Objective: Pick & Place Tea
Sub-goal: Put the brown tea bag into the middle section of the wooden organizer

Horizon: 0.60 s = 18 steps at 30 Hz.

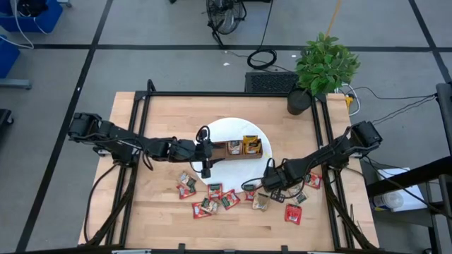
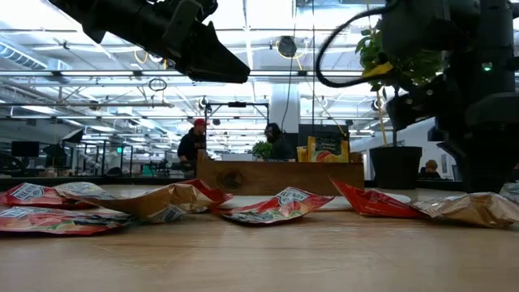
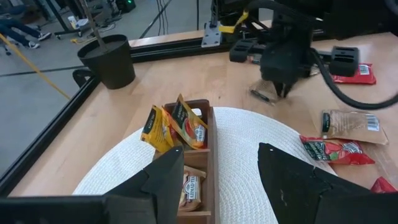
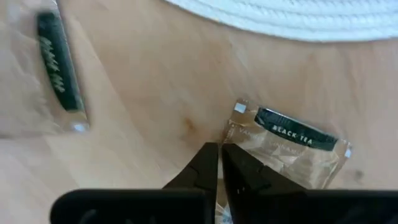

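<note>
Several red and tan tea sachets (image 1: 212,197) lie flat on the wooden table in front of a white round mat (image 1: 226,130). A brown wooden tray (image 1: 236,148) on the mat holds yellow sachets (image 3: 174,127) standing in one compartment. My right gripper (image 4: 219,163) points down near the mat's right front edge, shut on a tan sachet labelled black tea (image 4: 292,152). My left gripper (image 3: 227,186) hovers open over the mat, beside the tray's left end, with nothing between its fingers. My right gripper pinches the tan sachet at its edge (image 4: 239,140) between its two fingertips, at the end away from the dark label. The fingers come from above, pointing down. The rest of the sachet spreads out beside them; whether it is lifted off the table I cannot tell.
A potted plant (image 1: 321,67) stands at the table's far right corner. A black frame (image 1: 141,141) runs round the table's edges. More sachets lie right of my right gripper, a red one (image 1: 293,213) nearest the front. People show in the room beyond (image 2: 195,142).
</note>
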Tool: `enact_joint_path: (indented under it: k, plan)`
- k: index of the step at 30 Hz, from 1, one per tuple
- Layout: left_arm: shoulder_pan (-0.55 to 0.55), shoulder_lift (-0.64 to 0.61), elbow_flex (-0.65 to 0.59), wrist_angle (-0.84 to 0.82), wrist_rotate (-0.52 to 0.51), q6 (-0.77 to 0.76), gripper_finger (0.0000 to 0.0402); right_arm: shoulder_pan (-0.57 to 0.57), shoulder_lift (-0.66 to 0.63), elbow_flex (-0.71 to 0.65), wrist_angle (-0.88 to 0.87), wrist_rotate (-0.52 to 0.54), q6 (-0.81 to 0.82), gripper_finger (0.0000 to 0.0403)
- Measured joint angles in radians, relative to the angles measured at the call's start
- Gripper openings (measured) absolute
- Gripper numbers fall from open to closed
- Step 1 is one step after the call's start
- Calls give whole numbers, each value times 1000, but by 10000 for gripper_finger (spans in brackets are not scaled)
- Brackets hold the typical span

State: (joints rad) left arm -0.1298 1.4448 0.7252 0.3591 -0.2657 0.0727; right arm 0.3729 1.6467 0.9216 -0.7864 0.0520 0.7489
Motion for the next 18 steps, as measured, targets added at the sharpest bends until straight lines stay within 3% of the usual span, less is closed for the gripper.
enact_joint_path:
  k: [9,14,18]
  plan:
    - [0,0,0,-9,0,0,207,7,-143,124,-297,-2,12,63]
    - [0,0,0,-25,0,-8,207,32,-202,-19,-73,-74,71,132]
    - [0,0,0,-45,0,-12,207,-29,-213,-148,64,-243,181,201]
